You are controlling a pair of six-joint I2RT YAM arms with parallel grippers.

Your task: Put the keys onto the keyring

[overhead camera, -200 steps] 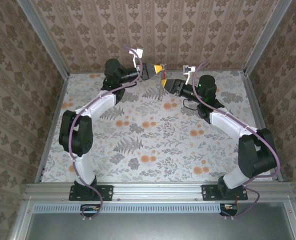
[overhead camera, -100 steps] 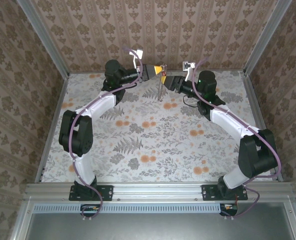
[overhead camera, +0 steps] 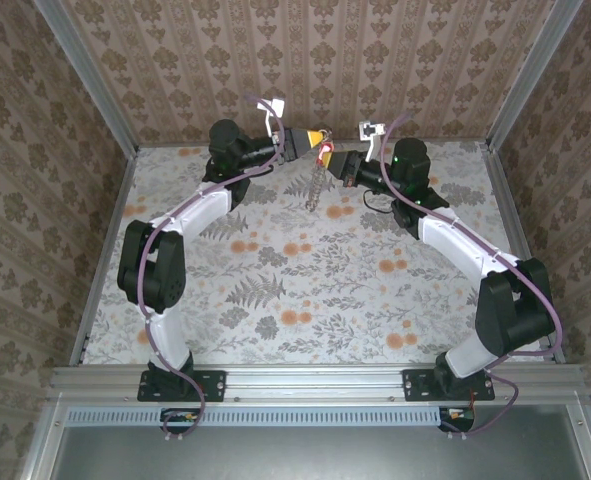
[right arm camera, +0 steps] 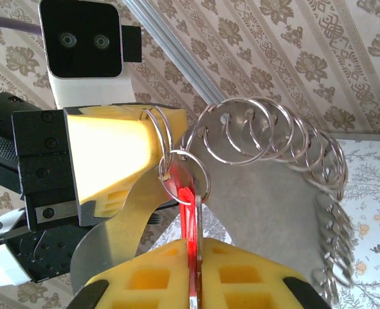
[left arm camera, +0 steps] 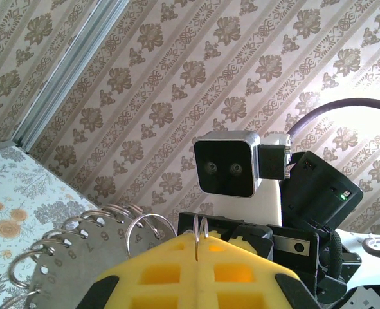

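Note:
High at the back of the table, my left gripper [overhead camera: 320,137] is shut on a wire loop of the keyring [overhead camera: 315,186], which hangs below it. In the left wrist view the yellow fingers [left arm camera: 241,273] pinch that loop, and the keyring [left arm camera: 61,264] shows as a grey numbered plate fringed with several split rings. My right gripper [overhead camera: 335,160] faces it, shut on the red-headed key [overhead camera: 327,150]. In the right wrist view the key [right arm camera: 188,209] stands edge-on between the yellow pads, its tip inside a small ring [right arm camera: 184,175] next to the left gripper [right arm camera: 116,154]. The keyring [right arm camera: 276,138] arcs rightward.
The patterned back wall [overhead camera: 305,60] stands close behind both grippers. Aluminium frame posts [overhead camera: 85,80] mark the back corners. The flowered table top [overhead camera: 305,290] stretches toward the arm bases, and a purple cable [overhead camera: 260,105] loops over the left wrist.
My right gripper has shut on the red key. The hanging keyring has swung slightly. The left arm has stayed put.

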